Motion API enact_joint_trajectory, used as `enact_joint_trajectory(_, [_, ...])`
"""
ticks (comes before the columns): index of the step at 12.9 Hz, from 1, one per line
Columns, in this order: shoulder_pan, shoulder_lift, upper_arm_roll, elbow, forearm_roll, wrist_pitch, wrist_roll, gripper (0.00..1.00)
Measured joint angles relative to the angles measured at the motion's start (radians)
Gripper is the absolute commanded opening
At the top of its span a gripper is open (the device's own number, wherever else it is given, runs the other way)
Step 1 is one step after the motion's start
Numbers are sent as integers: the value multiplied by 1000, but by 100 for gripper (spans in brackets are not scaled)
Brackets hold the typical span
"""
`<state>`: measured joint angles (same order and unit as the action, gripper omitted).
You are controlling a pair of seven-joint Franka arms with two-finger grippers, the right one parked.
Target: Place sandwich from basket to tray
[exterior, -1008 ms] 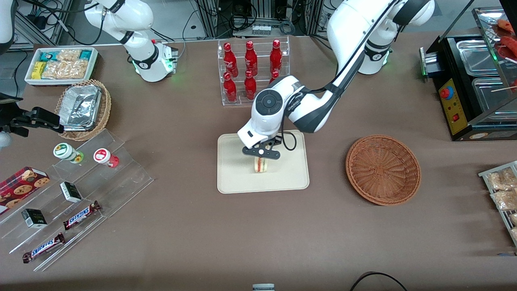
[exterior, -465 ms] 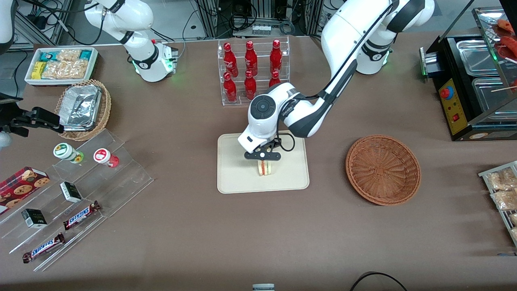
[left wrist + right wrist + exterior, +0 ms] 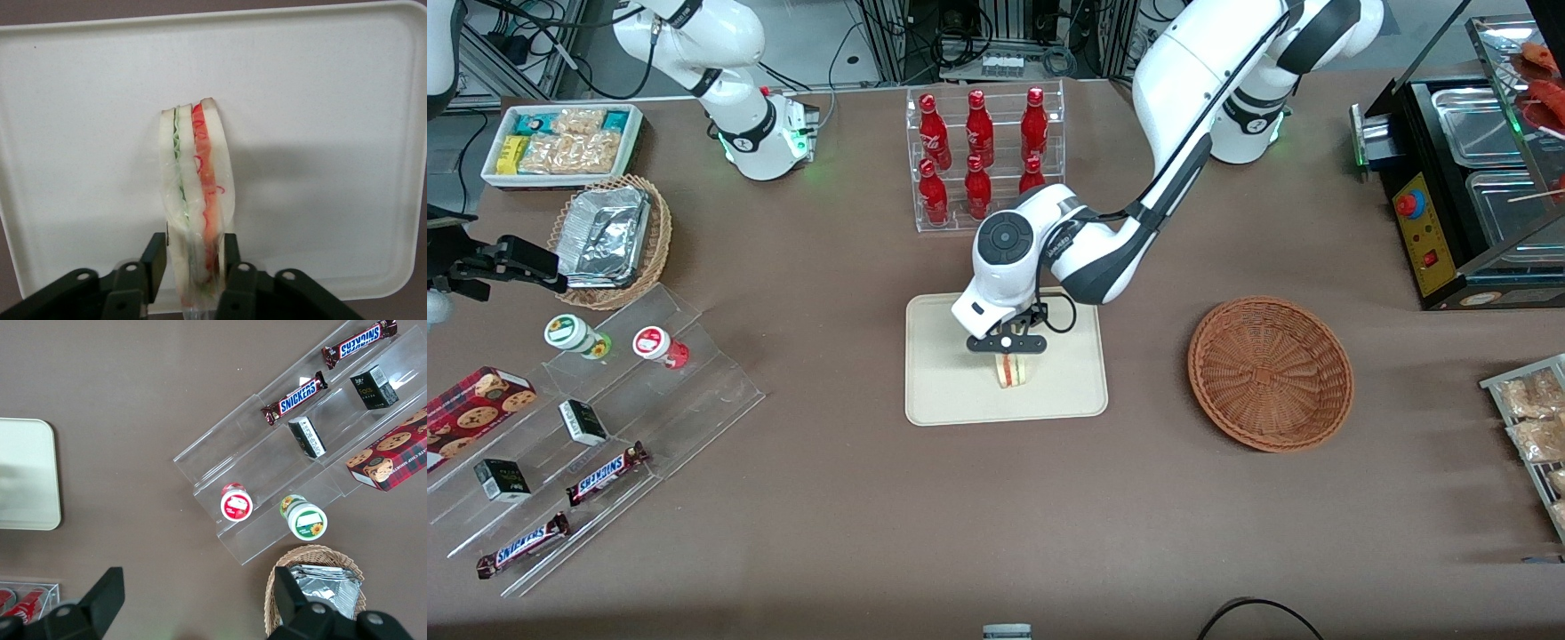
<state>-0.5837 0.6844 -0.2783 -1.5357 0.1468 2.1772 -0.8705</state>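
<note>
Sandwich (image 3: 1012,372) on tray (image 3: 943,391) under gripper (image 3: 1007,354) — basket (image 3: 1270,373) beside, toward working arm's end.

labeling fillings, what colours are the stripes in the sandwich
Green and red-orange between white bread on the sandwich, clearest in the left wrist view; the gripper holds it.

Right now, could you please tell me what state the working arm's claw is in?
Left claw: shut on the sandwich, held over the tray; the basket is empty.

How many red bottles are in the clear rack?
6 red bottles, in the clear rack farther from the camera than the tray: three up top, three below, one partly hidden by the arm. The claw holds the sandwich.
</note>
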Motion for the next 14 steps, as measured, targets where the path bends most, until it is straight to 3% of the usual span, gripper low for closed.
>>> enact_joint_trajectory(5, [2,-76,37,53,0,-102,-7,99])
enact_joint_trajectory(9, [5,-262,166,72,-65,-297,-4,99])
enact_joint_trajectory(14, [6,-428,286,72,-72,-500,75,99])
